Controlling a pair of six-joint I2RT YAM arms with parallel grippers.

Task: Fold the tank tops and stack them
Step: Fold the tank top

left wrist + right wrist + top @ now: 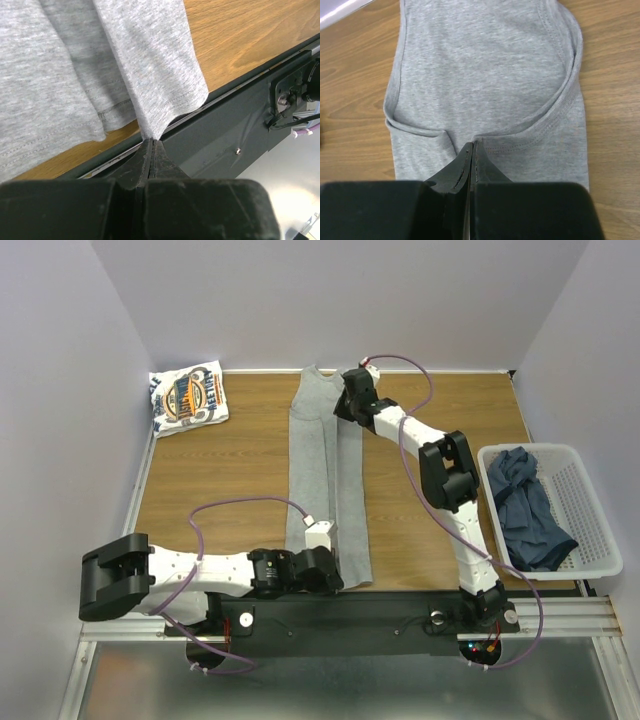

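Top external view: a plain light heather grey tank top [325, 470] lies as a long narrow strip down the middle of the brown wooden table [230, 460], hem at the near edge and straps toward the far wall.
Left gripper [152, 145]: jaws closed, pinching a hem corner at the middle of the strip's near end just above the black metal rail [225, 125] at the table's front.
Right gripper [471, 147]: jaws closed at the stitched band of the far end, where the cloth bunches; it looks like a pinch on 1 or 2 layers, though I cannot tell how many.
Risk 1: the left pinch is only at the very corner, so a quick pull could slip it free and let the hem drop over the rail.
Risk 2: if the right pinch has caught 1 layer only, lifting could open the lengthwise fold.
Risk 3: uneven travel of the 2 arms could skew the strip and leave a crooked fold.
Edges: the hem sits right at the front edge, with no spare table behind it.
Open room: bare wood on both sides of the strip.
Left limit: the folded white tank top with a blue-and-orange logo [188, 397] in the far left corner, well apart.
Right limit: the white plastic mesh basket [600, 565] holding dark slate-blue tank tops [525, 505], close beside the right arm.
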